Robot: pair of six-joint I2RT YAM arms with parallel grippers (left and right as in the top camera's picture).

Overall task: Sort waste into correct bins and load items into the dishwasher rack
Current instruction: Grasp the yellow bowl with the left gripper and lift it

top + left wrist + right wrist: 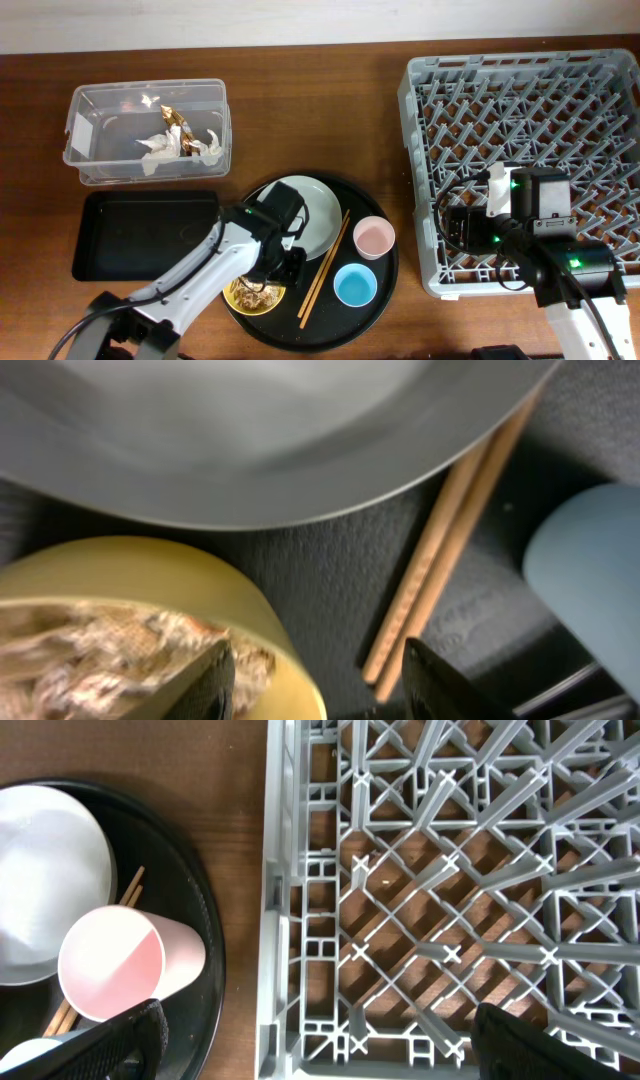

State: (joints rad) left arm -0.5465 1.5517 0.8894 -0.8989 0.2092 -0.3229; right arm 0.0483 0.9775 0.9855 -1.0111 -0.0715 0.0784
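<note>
My left gripper (283, 268) (320, 660) is open and straddles the rim of the small yellow bowl (243, 298) (150, 570). One finger is inside on the beige shredded food scraps (90, 640), the other outside. The bowl sits on the large round black tray (385, 290) with the pale plate (312, 215) (280, 430), wooden chopsticks (325, 255) (450, 550), light-blue cup (355, 286) (590, 580) and pink cup (374, 237) (115, 965). My right gripper (465, 235) (320, 1055) is open and empty over the front left corner of the grey dishwasher rack (520, 100) (400, 870).
The clear plastic box (85, 125) at the back left holds crumpled white tissue (160, 148) and the brown-gold wrapper (175, 120). The shallow black rectangular tray (140, 235) lies in front of it, left of the round tray.
</note>
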